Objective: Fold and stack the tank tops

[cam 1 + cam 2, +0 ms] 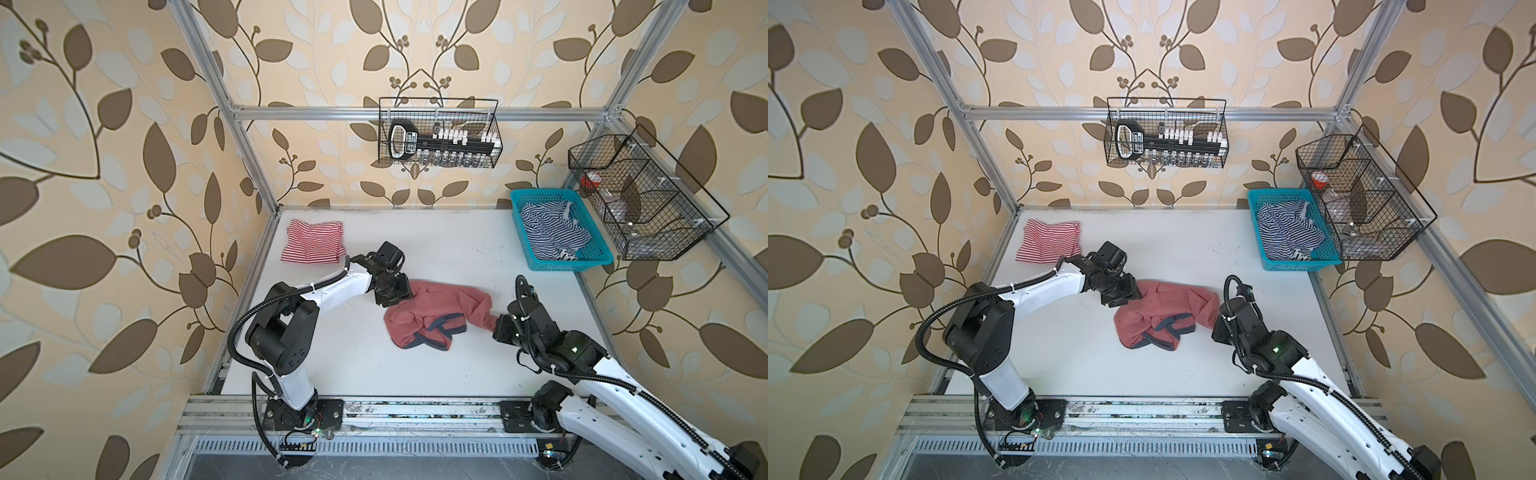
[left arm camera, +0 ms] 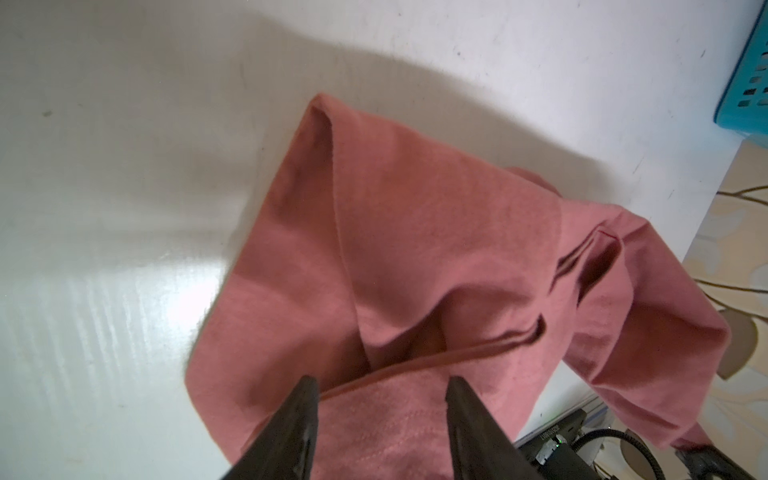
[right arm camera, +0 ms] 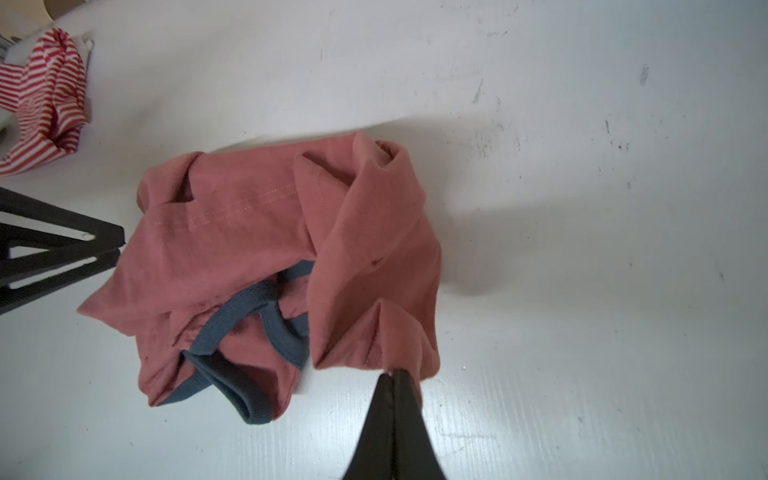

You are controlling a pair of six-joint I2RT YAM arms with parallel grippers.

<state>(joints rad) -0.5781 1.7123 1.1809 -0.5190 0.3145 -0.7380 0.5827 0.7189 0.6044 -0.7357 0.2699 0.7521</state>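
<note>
The dusty red tank top [image 1: 432, 307] [image 1: 1163, 307] lies crumpled mid-table, its navy trim bunched on the near side. My left gripper [image 1: 397, 297] [image 2: 382, 380] is at its left edge, jaws apart, with a stitched hem [image 2: 374, 424] lying between the fingers. At the cloth's right end my right gripper [image 1: 496, 326] [image 3: 392, 372] is shut on a corner of it [image 3: 399, 340]. The right wrist view also shows the left gripper [image 3: 120, 247] against the cloth's edge. A red-and-white striped tank top [image 1: 313, 241] [image 1: 1050, 241] [image 3: 41, 95] lies roughly folded at the table's far left.
A teal basket [image 1: 569, 264] [image 1: 1304, 264] at the far right holds a blue-and-white striped cloth [image 1: 544, 232]. One black wire basket [image 1: 440, 133] hangs on the back rail; another [image 1: 648, 208] hangs on the right frame. Aluminium posts border the white table.
</note>
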